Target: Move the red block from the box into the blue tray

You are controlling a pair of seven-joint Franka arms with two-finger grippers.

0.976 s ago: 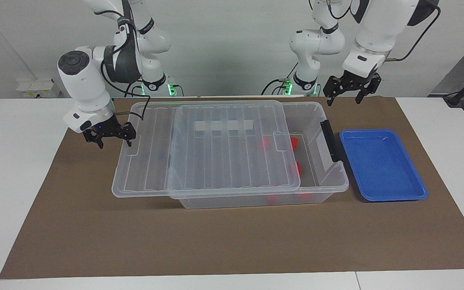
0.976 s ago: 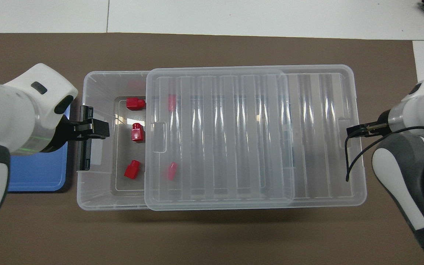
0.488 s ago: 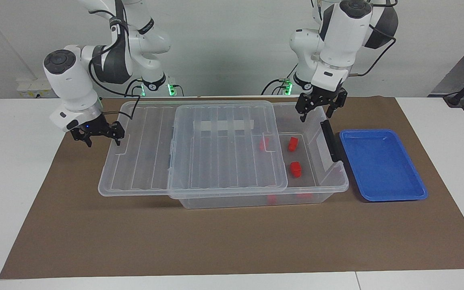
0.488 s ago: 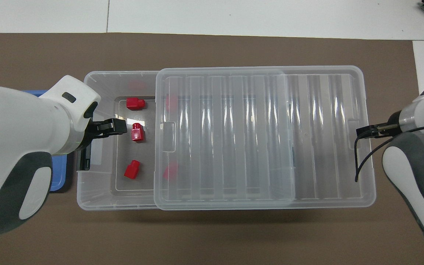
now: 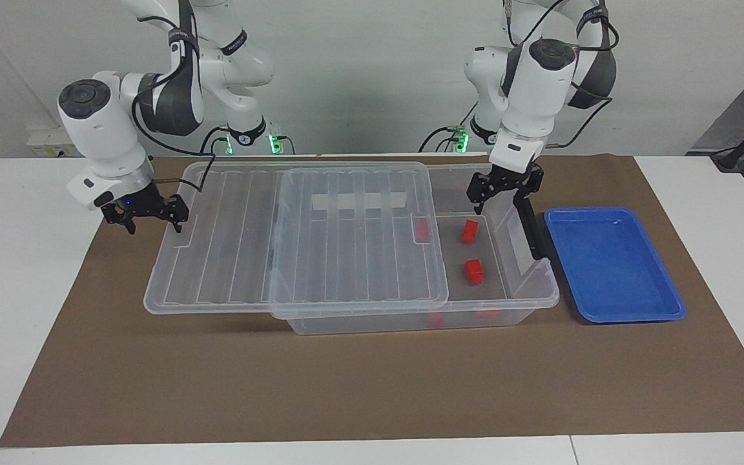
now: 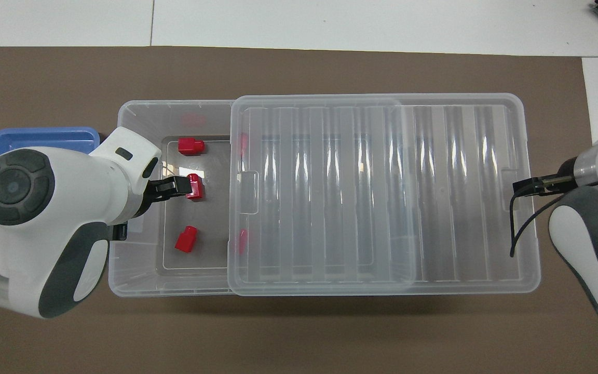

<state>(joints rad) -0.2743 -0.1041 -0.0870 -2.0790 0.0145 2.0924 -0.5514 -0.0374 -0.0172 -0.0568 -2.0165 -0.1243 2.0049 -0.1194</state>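
The left gripper [image 5: 503,191] hangs with its fingers spread wide and holding nothing, just inside the uncovered end of the large clear plastic box [image 5: 522,294], at the left arm's end of the bench [image 5: 23,271]. Directly under its tips, on the box floor, lies 1 small bright red plastic block [image 5: 470,230]; in the overhead view the gripper's tips overlap that block, yet the facing view shows a gap between them. 2 more red blocks [image 6: 186,239] lie uncovered on the floor to either side of it, and others show dimly through the ribbed clear lid [image 5: 294,239]. The black latch handle [image 5: 530,223] stands on the box's end wall just beside the gripper. Past that wall, outside the box, the shallow bright blue plastic tray [image 5: 611,265] rests on the brown paper mat [image 5: 346,387].

The right gripper [image 5: 146,215] is at the lid's overhanging end, its fingers wide, at the lid's rim; whether it touches the rim cannot be told. The lid lies slid toward it.
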